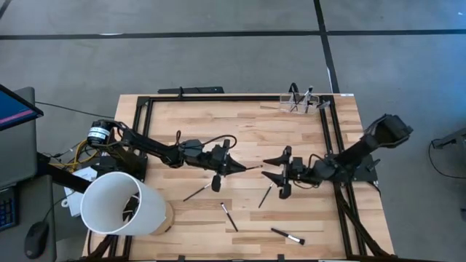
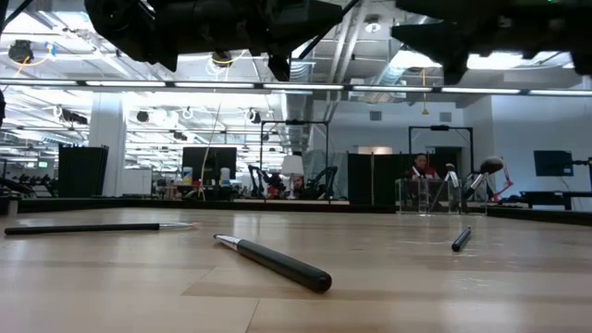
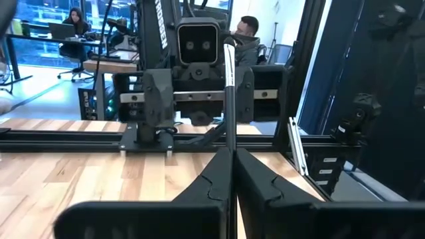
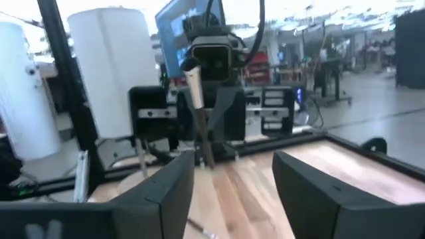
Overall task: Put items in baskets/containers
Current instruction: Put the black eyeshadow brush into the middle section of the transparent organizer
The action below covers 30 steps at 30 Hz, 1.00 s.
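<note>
My left gripper point(image 1: 240, 168) is over the table's middle, shut on one thin makeup brush point(image 1: 252, 167) whose silvery ferrule point(image 3: 229, 66) and bristle end point toward the table's right. My right gripper point(image 1: 263, 168) faces it, open. Its fingers point(image 4: 166, 189) stand on either side of the brush's free end point(image 4: 194, 86) without touching it. Several more brushes lie flat on the wood point(image 1: 198, 191) point(image 1: 266, 195) point(image 1: 229, 217) point(image 1: 287, 236). The small clear holder point(image 1: 302, 102) stands near the far edge with brushes upright in it. My left gripper pinches the brush's dark handle point(image 3: 230, 136) between its two fingertips. The fingers come level from the table's left and lie along the brush. The brush sticks out past the fingertips toward the right gripper, lifted clear of the table.
A big white tub point(image 1: 120, 204) stands upright at the near left corner. A black frame rail point(image 1: 329, 138) runs along the table's right side and far edge. In the low view two brushes point(image 2: 273, 264) point(image 2: 92, 228) lie close to the near edge.
</note>
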{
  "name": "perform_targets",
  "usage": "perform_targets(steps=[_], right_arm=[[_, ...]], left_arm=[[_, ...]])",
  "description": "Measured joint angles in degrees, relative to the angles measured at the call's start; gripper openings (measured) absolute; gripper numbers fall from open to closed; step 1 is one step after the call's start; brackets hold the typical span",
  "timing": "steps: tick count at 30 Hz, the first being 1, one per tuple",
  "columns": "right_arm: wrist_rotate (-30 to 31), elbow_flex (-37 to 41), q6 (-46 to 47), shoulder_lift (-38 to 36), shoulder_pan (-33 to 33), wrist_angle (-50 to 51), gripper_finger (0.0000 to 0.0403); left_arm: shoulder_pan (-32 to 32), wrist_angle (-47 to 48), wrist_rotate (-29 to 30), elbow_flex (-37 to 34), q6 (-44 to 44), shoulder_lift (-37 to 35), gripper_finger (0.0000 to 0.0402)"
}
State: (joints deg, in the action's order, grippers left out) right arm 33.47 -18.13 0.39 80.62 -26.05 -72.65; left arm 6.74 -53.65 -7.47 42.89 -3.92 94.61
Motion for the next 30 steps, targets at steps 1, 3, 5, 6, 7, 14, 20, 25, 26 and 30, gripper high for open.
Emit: perform_targets(steps=[1,3,5,6,7,14,20,25,26,30], right_arm=[[-0.94,-0.44,-0.52,1.96,0.71,-2.33,0.0205],[-3.28,-1.79,-1.67,5.69,1.81,-6.43,0.021],[-4.67,-3.6,-2.58,8.94,2.49,-9.07,0.0212],[-4.87,-4.54,-3.03,10.21,2.73,-9.87,0.0212],[-4.87,-5.37,-3.46,11.14,2.94,-10.3,0.0211],[-4.81,-8.5,-4.07,13.46,3.77,-10.31,0.0197],[-3.52,-8.5,-5.54,13.05,3.57,-10.15,0.0186],[-3.52,-8.5,-6.43,13.05,3.55,-10.52,0.0177],[-3.54,-8.5,-6.45,13.05,3.55,-10.68,0.0175],[-3.52,-8.5,-7.21,13.05,3.16,-11.86,0.0165]], left_arm=[[0.0,0.0,0.04,0.0,0.0,0.0,0.0011],[0.0,0.0,0.05,0.0,0.0,0.0,0.0011],[0.0,0.0,0.07,0.0,-0.29,0.0,0.001],[0.0,0.0,0.07,0.0,-0.45,0.0,0.0011],[0.0,0.0,0.09,0.0,-0.63,0.0,0.0011],[0.39,0.02,0.1,0.0,-0.68,0.0,0.0011],[0.55,0.27,0.12,0.0,-0.83,0.0,0.0011],[0.55,1.22,0.12,0.0,-0.85,0.0,0.001],[0.55,1.32,0.12,0.0,-0.85,0.0,0.001],[0.55,1.75,0.12,0.0,-0.85,0.0,0.001]])
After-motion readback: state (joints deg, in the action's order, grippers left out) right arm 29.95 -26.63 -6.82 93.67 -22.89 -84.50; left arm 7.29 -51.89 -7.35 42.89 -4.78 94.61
